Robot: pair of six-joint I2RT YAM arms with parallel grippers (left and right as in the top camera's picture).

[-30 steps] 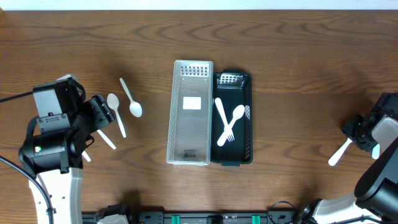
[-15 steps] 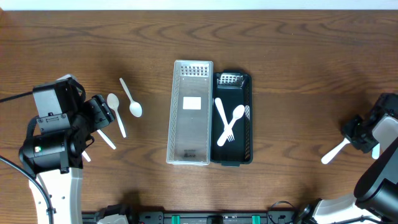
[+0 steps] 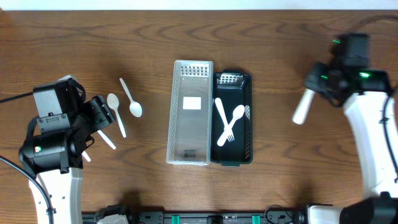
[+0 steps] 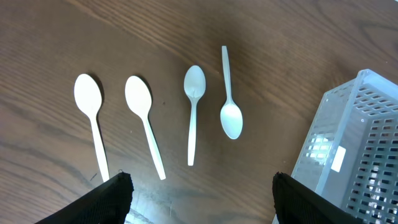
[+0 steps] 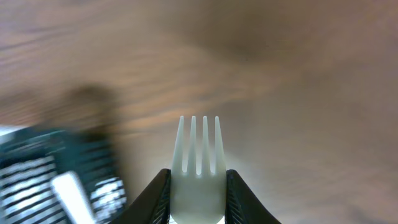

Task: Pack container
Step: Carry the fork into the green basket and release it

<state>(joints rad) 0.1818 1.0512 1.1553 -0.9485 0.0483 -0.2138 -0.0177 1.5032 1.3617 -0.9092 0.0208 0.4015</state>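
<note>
Squarely, fork (image 5: 198, 163) in right pincer (image 5: 198, 198).

Dark brown wood-grain tabletop (image 3: 280, 37) is filling the whole view, w/ soft light glancing off it. A pale strip (image 3: 199, 4) is running along the top edge.

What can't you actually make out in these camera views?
Right wrist view: the fork handle is hidden between the right gripper fingers; the black basket is motion-blurred.
Left wrist view: the clear basket is cut off by the right edge; the leftmost spoon handle end hides behind a left gripper finger.
Overhead: the fork's tines are blurred.
</note>
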